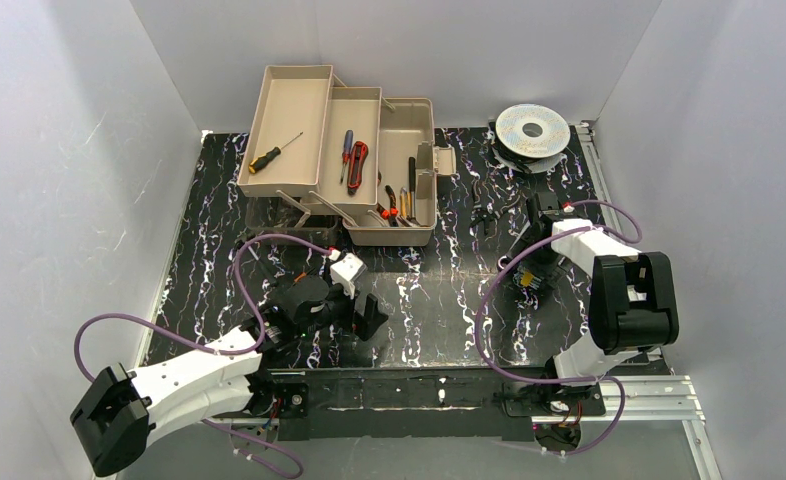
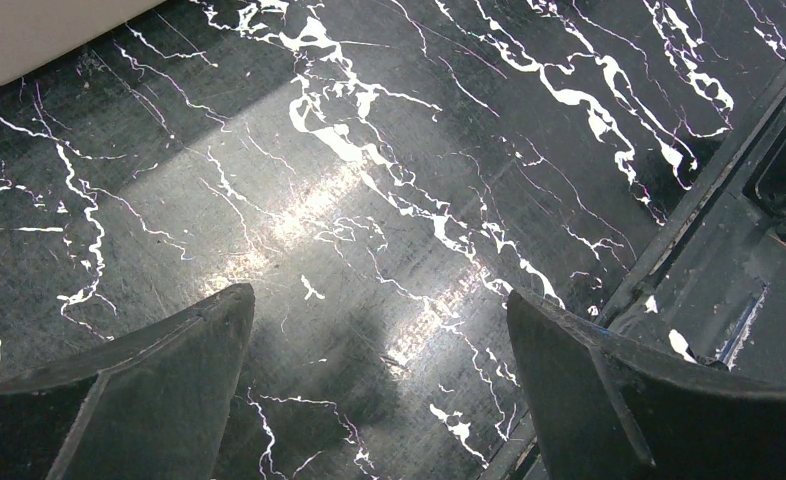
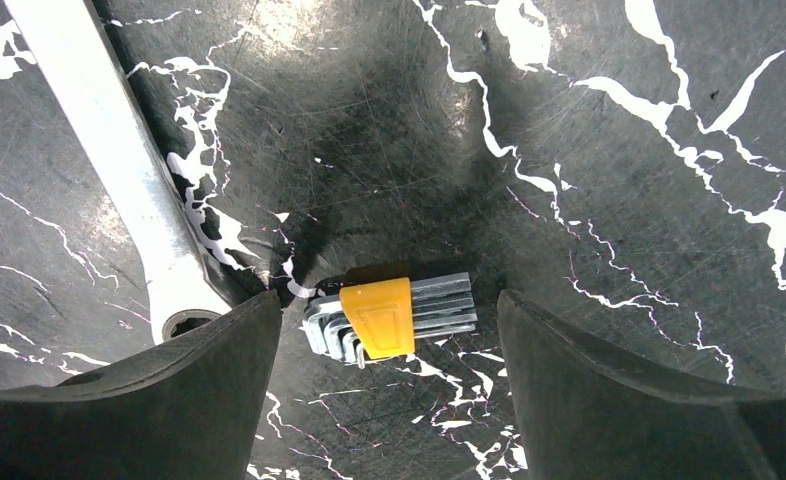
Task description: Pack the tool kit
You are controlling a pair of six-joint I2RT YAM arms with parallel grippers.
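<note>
Two wide-open, empty tools, left gripper (image 2: 379, 300) over marbled table (image 2: 369, 150), right gripper (image 3: 386, 300) straddling untouched hex key set (image 3: 444, 305), embossing on yellow clip (image 3: 379, 318) unreadable, wrench (image 3: 119, 170) beside

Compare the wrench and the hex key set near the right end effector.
The wrench is one long bare-steel bar running out of view; the hex key set is a short bundle in a yellow clip. The hex key set lies centred in the open right end effector; the wrench lies off to its side. Both lie flat on the table, ungripped.
</note>
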